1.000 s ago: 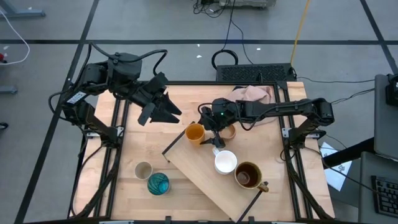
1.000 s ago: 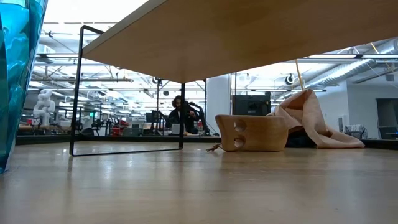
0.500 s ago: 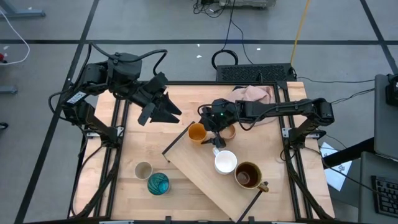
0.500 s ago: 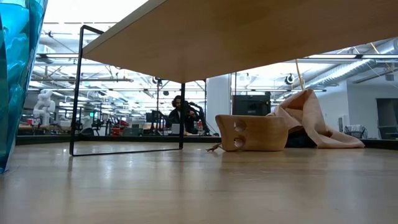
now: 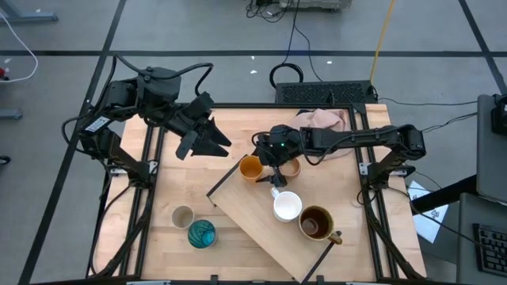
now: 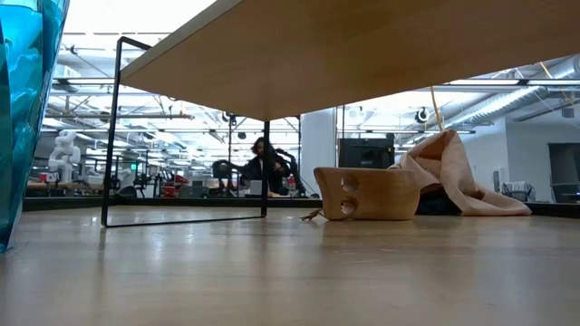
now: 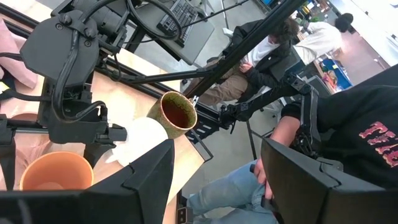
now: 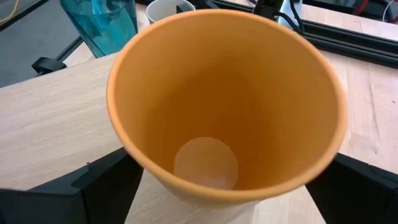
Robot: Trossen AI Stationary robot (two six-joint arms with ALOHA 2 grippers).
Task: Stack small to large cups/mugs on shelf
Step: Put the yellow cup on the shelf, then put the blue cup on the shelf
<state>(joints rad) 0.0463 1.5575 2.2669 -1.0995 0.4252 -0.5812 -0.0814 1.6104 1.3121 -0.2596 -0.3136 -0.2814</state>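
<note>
Nothing on the counter is shifting from a second ago; only the right fingers are spreading a little wider. The right gripper is straddling the round orange cup at the far end of the long light-wood shelf, fingers released beside its rim, contact hidden. The left gripper is hovering open near the counter's far-left corner.
</note>
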